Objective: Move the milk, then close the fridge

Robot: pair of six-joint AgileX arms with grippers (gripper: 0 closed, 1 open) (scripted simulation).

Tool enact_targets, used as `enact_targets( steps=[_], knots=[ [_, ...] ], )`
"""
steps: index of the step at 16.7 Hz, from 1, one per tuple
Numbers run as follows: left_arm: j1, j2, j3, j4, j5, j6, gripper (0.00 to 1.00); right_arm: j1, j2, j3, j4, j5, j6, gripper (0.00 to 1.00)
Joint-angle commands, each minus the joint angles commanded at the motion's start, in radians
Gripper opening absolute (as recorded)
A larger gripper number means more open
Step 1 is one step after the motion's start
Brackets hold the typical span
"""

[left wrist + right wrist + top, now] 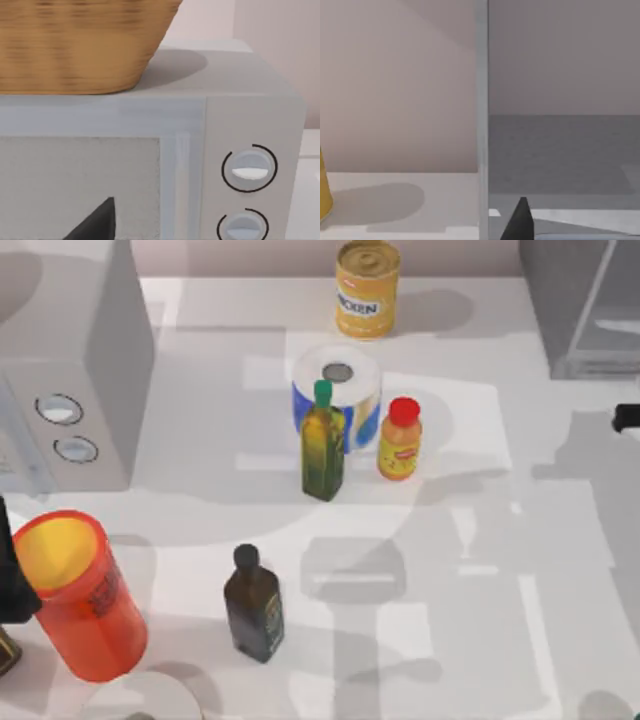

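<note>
The right claw [627, 417] is at the table's right edge, a dark stub in the top view. Whether it is apart or together cannot be told. The fridge [585, 302] stands just beyond it, in the far right corner. In the right wrist view, one dark tip of that claw [520, 221] is close before the fridge [560, 150]. A pale upright strip there is probably the door's edge, with the grey inside past it. To the claw's far side of that strip sits a yellow can [323, 192], which is the tin [367, 287] at the table's far edge in the top view.

The left claw [94, 225] is parked at the left edge, facing the microwave [250, 100], whose two dials [249, 168] are close ahead of it. A basket [75, 45] rests on top of the microwave. Its state cannot be told either.

Between the two claws, mid-table, a green-capped bottle [322, 443] stands touching a paper roll [338, 390], with an orange bottle [400, 439] just beside them. A dark bottle [252, 605] and an orange tumbler [80, 595] stand nearer the left claw.
</note>
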Motion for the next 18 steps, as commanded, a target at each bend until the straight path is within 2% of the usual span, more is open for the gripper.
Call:
enact_targets(
  steps=[3,10,13,18],
  knots=[
    [0.000,0.000,0.000,0.000,0.000,0.000,1.00,-0.061,-0.051,0.001,-0.042,-0.031,-0.010,0.00],
    [0.000,0.000,0.000,0.000,0.000,0.000,1.00,-0.063,-0.023,0.037,-0.045,-0.040,-0.010,0.00],
    [0.000,0.000,0.000,0.000,0.000,0.000,1.00,-0.086,0.059,0.160,-0.063,-0.073,-0.019,0.00],
    [0.000,0.000,0.000,0.000,0.000,0.000,1.00,-0.155,0.285,0.475,-0.138,-0.145,-0.033,0.00]
  ],
)
